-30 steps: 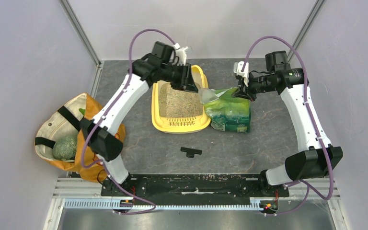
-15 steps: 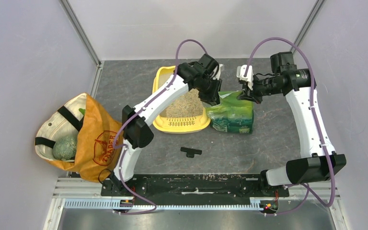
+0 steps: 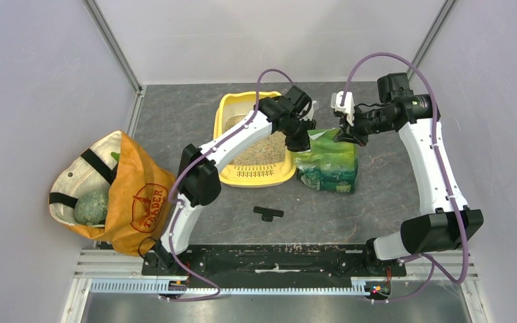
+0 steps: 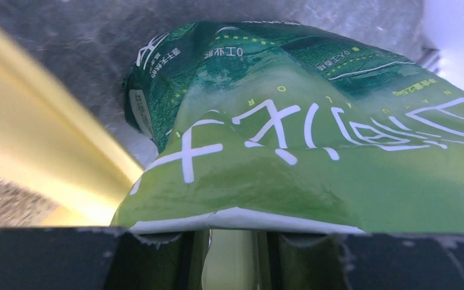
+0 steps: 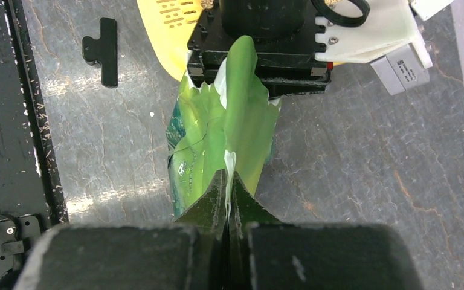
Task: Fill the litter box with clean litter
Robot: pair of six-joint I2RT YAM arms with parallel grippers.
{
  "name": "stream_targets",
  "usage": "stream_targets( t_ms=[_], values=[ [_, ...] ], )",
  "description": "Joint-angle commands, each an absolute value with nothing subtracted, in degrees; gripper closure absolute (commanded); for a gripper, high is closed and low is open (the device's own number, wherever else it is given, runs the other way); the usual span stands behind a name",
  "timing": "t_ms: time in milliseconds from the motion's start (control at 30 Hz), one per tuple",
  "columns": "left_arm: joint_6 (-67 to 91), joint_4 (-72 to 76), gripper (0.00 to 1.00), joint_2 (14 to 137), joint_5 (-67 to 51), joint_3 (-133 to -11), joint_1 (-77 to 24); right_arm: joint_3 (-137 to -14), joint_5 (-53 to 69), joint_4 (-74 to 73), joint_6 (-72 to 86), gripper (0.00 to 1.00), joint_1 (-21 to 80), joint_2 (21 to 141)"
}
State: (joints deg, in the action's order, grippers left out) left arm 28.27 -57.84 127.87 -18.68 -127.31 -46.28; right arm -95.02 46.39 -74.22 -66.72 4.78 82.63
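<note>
The yellow litter box (image 3: 221, 145) lies at the middle back with beige clean litter (image 3: 259, 151) spread in it. A green printed bag (image 3: 326, 165) stands just right of it. My left gripper (image 3: 301, 140) is at the bag's open left top edge. In the left wrist view its jaws (image 4: 232, 260) are shut on a pale clear scoop handle that runs under the bag's white edge (image 4: 235, 219); the scoop's bowl is hidden. My right gripper (image 3: 342, 132) is shut on the bag's top edge (image 5: 227, 187) and holds it up. The box rim (image 4: 36, 145) and litter (image 4: 6, 199) show at left.
An orange-and-cream tote bag (image 3: 118, 192) lies at the far left near the wall. A small black T-shaped clip (image 3: 268, 213) lies on the dark mat in front of the box; it also shows in the right wrist view (image 5: 99, 48). Walls close in on three sides.
My left arm has swung right, from over the litter box to the bag's mouth, and pushed a little further in. My right gripper has kept its hold on the bag's top.
</note>
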Motion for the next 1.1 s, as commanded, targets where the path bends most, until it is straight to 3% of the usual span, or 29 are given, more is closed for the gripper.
stream_targets(
  t_ms=[0, 300, 500, 767, 867, 1067],
  values=[
    [32.40, -46.48, 0.98, 128.21, -32.38, -118.53, -45.88, -95.71, 51.86, -69.49, -66.01, 1.00, 5.09, 81.85],
    [39.06, -24.46, 0.98, 125.49, -51.78, -106.09, -45.63, -95.88, 52.18, -68.43, -65.78, 1.00, 5.05, 82.88],
    [61.02, 14.19, 0.98, 123.32, -61.41, -92.41, -45.23, -96.22, 52.32, -68.27, -65.39, 1.00, 5.09, 82.63],
    [87.24, 49.90, 0.98, 124.02, -62.81, -87.37, -44.65, -97.55, 52.61, -69.39, -64.16, 1.00, 5.05, 81.68],
    [88.62, 51.68, 0.98, 122.29, -62.27, -85.66, -43.89, -97.48, 51.60, -69.68, -64.35, 1.00, 4.75, 80.87],
    [77.03, 36.23, 0.98, 114.54, -61.52, -81.48, -40.63, -99.71, 52.90, -70.76, -63.83, 1.00, 2.47, 80.55]
  ],
)
